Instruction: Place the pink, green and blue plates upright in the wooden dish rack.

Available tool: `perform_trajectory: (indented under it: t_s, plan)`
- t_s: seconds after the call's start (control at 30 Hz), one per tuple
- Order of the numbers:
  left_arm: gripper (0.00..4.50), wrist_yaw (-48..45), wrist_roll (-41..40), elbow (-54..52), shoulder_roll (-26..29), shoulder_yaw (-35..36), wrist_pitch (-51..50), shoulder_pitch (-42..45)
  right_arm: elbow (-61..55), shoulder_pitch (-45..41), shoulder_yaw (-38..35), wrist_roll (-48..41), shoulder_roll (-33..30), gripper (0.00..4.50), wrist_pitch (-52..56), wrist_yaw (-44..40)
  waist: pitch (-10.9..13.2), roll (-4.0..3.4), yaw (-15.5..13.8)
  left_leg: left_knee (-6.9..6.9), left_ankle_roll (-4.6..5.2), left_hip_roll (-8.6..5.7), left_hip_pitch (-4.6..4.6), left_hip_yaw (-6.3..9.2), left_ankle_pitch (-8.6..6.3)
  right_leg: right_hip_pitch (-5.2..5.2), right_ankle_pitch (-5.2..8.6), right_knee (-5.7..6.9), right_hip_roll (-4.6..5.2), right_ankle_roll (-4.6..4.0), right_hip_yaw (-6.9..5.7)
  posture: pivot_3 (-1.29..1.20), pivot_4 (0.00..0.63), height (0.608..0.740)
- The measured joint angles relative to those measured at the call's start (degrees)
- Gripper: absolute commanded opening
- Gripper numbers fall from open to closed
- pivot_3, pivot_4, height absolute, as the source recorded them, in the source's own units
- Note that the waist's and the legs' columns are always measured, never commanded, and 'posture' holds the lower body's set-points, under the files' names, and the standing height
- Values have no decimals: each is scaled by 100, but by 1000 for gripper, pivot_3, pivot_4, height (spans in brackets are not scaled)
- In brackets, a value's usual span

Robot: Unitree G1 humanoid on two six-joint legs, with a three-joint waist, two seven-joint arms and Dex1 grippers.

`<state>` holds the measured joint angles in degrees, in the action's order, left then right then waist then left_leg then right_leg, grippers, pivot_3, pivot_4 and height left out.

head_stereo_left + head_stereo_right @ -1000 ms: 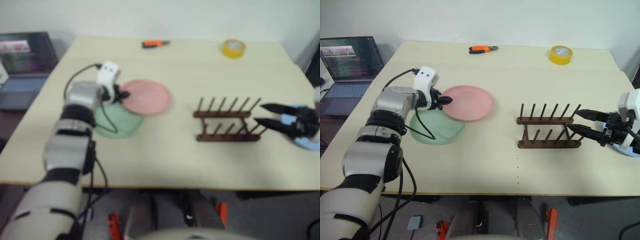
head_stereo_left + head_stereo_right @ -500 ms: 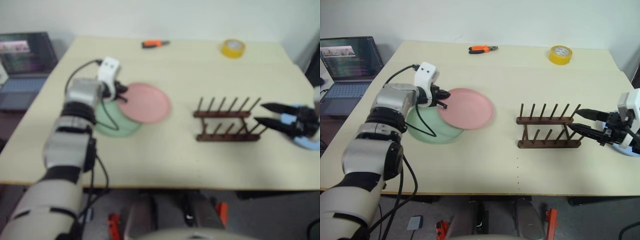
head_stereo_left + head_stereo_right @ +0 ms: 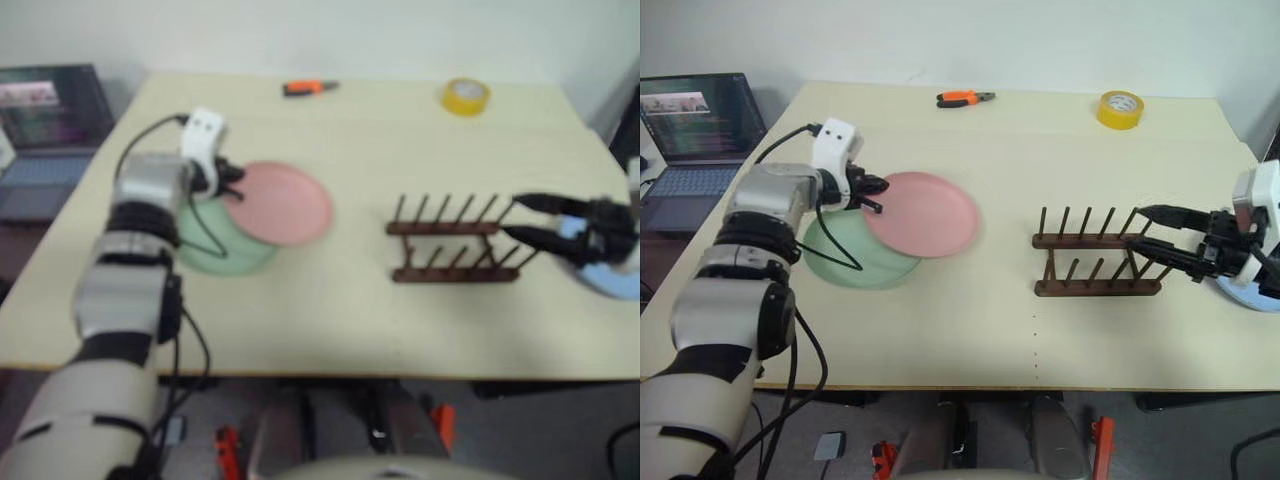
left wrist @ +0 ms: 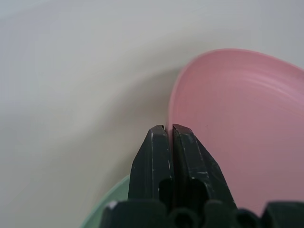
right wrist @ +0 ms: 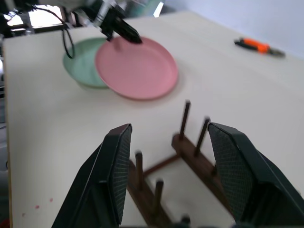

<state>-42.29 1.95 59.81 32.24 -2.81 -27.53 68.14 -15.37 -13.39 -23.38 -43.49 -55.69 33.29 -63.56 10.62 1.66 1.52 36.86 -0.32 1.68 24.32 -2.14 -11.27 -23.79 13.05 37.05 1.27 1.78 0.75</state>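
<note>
Left gripper (image 3: 878,196) jaws clenched on pink plate (image 3: 923,213) rim, at its 9 o'clock; right gripper (image 3: 1152,235) jaws released near the rack (image 3: 1095,268).

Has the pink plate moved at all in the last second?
Yes. The left hand is shut on the pink plate, and the plate has slid left, away from the wooden dish rack, covering more of the green plate.
</note>
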Motion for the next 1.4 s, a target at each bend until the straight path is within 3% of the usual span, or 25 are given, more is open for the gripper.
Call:
perform_trajectory:
  t_s: [0.53, 0.67, 0.83, 1.1, 1.4]
  plan:
    - [21, -272, -417, -1431, 35, 220, -754, 17, -550, -884, 705, -438, 376, 2817, 238, 388, 0, 0, 4, 2, 0, 2, 8, 0, 0, -10, -1, 6, -1, 0, 3, 0, 150, 740]
    - [21, -350, -446, -1844, 71, 209, -1028, 110, -636, -1292, 1485, 113, 695, 2817, 184, 732, 0, 1, 7, 7, 1, 1, 16, -5, 1, -23, -1, 10, -2, 1, 6, 0, 150, 740]
    - [21, -352, -518, -2535, -10, 171, -1407, 227, -615, -2011, 2673, 892, 1755, 2817, 33, 1300, 0, 0, 15, 7, 0, 0, 33, -3, 1, -40, -1, 14, -12, 0, 6, 0, 150, 740]
    - [21, -326, -691, -3362, -78, 87, -1975, 184, 186, -2567, 4424, 2966, 2687, 2817, -767, 1912, 0, 0, 14, 12, 0, -1, 36, -4, 2, -41, -2, 16, -12, 0, 6, 0, 150, 740]
    - [21, -204, -823, -3953, -63, 82, -2387, -41, 1039, -2819, 5029, 4448, 3058, 2817, -1517, 2133, 0, 0, 15, 13, -1, 0, 36, -1, 2, -42, -2, 21, -12, -1, 5, 0, 150, 740]
